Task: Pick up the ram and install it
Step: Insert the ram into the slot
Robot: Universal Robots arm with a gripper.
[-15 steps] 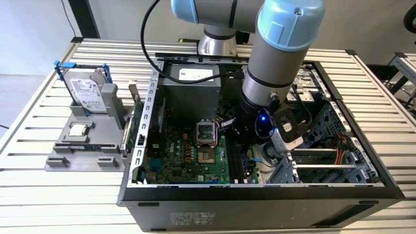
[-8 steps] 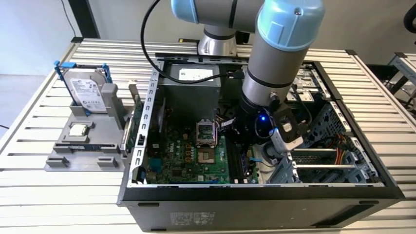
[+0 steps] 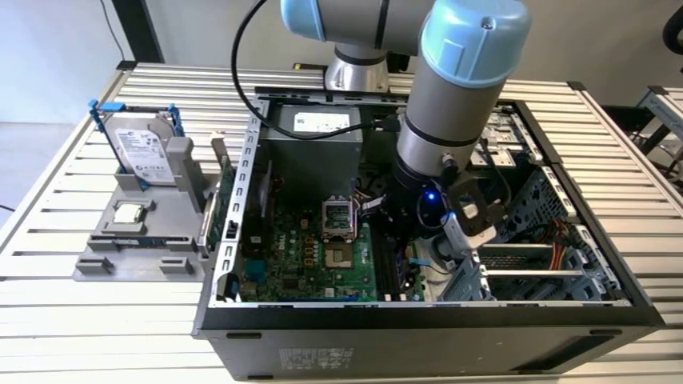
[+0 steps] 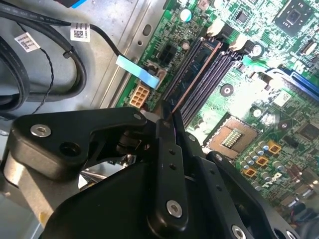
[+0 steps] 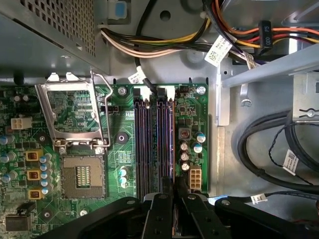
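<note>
My gripper (image 3: pixel 425 244) is down inside the open computer case, over the memory slots (image 5: pixel 149 144) of the green motherboard (image 3: pixel 309 248). In both wrist views its black fingers (image 4: pixel 164 130) are shut on the near end of the ram (image 4: pixel 196 79). The ram is seen edge-on as a thin strip running away from the fingertips along one of the long dark slots. In the first wrist view the ram (image 5: pixel 171 149) lines up with the slot beside the small capacitors, and the gripper (image 5: pixel 174 191) sits at its near end. How deep it sits in the slot I cannot tell.
The empty processor socket (image 5: pixel 82 174) with its raised metal frame (image 5: pixel 72 117) lies beside the slots. Black cables (image 5: pixel 269 149) and a wire bundle (image 5: pixel 164 47) run close by. Outside the case, a hard drive (image 3: pixel 144 152) and a small silver chip (image 3: pixel 130 214) sit on a grey stand.
</note>
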